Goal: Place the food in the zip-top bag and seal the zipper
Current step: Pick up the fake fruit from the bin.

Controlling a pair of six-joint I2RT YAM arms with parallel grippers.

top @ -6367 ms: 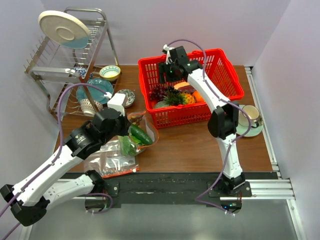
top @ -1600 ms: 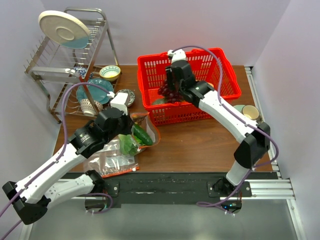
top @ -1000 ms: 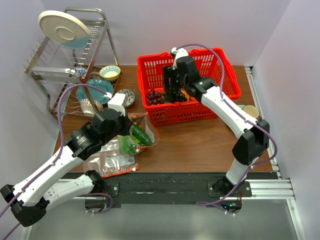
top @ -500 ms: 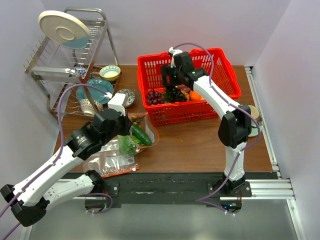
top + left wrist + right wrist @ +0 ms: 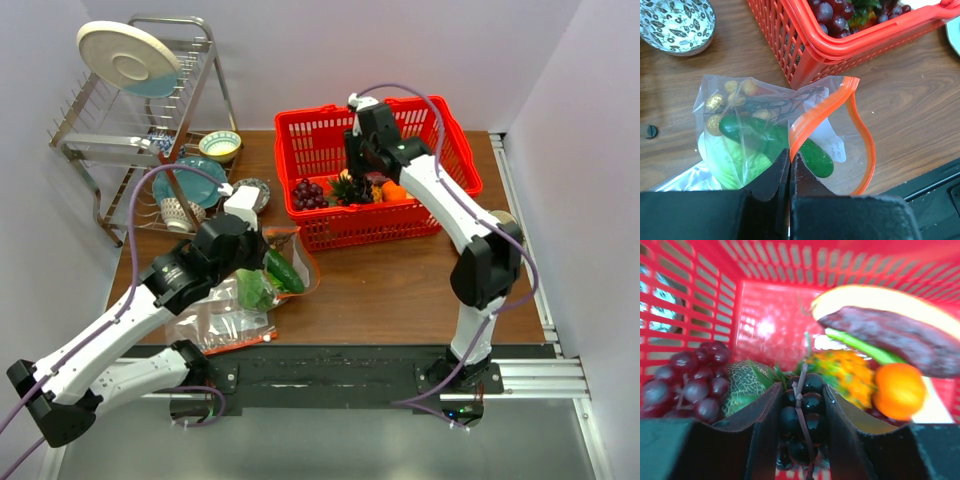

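**Top view.** The left end effector (image 5: 263, 243) is held well above the counter (image 5: 400, 290), clenched on the mouth of the zip-top bag (image 5: 292, 262). The bag lies below and to the right of its fingers. The dark cucumber (image 5: 283, 271) shows through the plastic beside the end effector, and the napa cabbage (image 5: 255, 290) lies just on the near side of it. The right end effector (image 5: 358, 182) is down inside the red basket (image 5: 372, 232), with the purple grapes (image 5: 307, 192) to its left and the orange (image 5: 393, 190) to its right.

**Left wrist.** The fingers are pinched together on the zipper (image 5: 812, 112), whose strip loops away from them, leaving the mouth gaping. Ahead of the fingertips, inside the bag, are the cucumber, the cabbage to the left, and the brown round nuts (image 5: 715, 102) further ahead on the left. The basket stands beyond the bag, touching it.

**Right wrist.** The end effector is closed around a dark grape bunch (image 5: 805, 426), which fills the gap and touches both fingers. The purple grapes lie to its left and the orange to its right, all within the basket.
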